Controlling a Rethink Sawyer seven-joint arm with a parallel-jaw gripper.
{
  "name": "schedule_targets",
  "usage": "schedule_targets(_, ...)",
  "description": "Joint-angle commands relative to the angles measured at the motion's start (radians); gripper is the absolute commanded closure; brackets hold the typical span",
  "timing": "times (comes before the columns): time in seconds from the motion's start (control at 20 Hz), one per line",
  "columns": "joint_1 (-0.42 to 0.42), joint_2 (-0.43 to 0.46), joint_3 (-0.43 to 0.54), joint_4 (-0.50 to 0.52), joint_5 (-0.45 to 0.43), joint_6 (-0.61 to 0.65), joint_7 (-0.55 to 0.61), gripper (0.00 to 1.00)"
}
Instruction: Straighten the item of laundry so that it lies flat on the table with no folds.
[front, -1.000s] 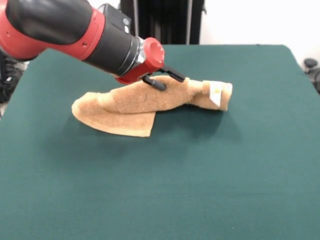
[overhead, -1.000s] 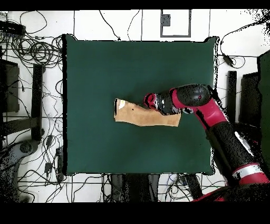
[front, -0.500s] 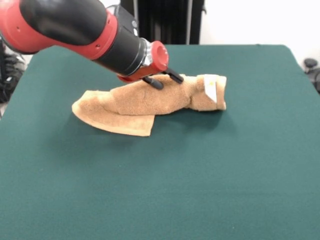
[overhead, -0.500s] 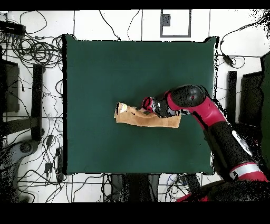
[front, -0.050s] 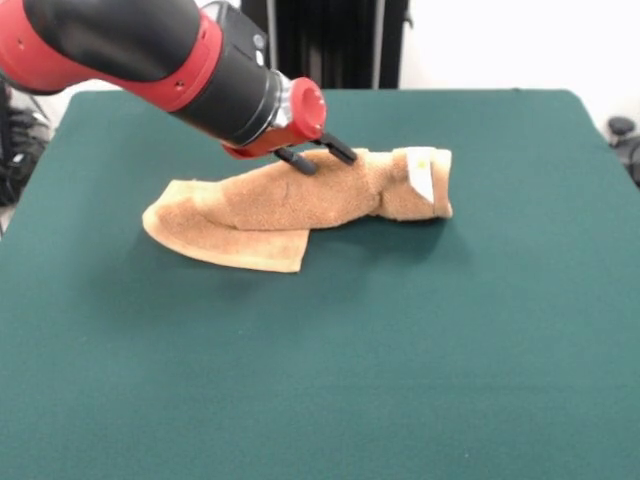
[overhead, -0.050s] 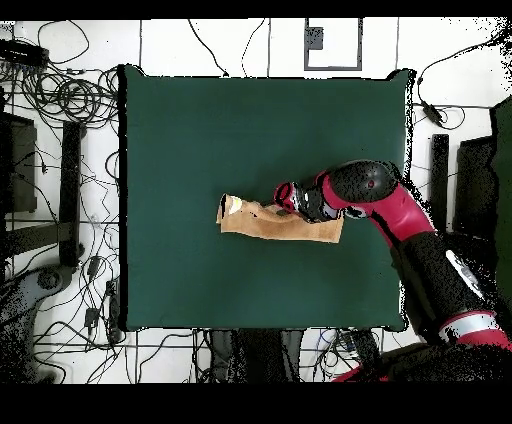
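Looking at the terry towel (front, -0.050s: 290, 205), I see it lies near the middle of the green tabletop (front, -0.050s: 400, 350), rolled and twisted, with the white care tag (front, -0.050s: 422, 178) at one end. My claw (front, -0.050s: 315, 157) has its two fingers apart, just over the fold's ridge. I should pinch only the top layer, then pull slowly outward to unroll it.

We see a thick arm (front, -0.050s: 120, 45) with red and black rounded shells, then a black cylindrical wrist (front, -0.050s: 235, 95), a red flange disc (front, -0.050s: 303, 108), and a hand (front, -0.050s: 318, 157) of slim black fingers (front, -0.050s: 298, 160).
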Motion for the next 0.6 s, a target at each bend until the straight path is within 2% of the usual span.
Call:
schedule_targets(0.05,0.044,0.020,-0.057,0.076,0.067,0.057,0.217,0.00)
schedule_targets(0.3,0.056,-0.017,-0.076,0.114,0.100,0.072,0.245,0.00)
schedule_targets(0.6,0.087,-0.084,-0.123,0.148,0.153,0.184,0.314,0.00)
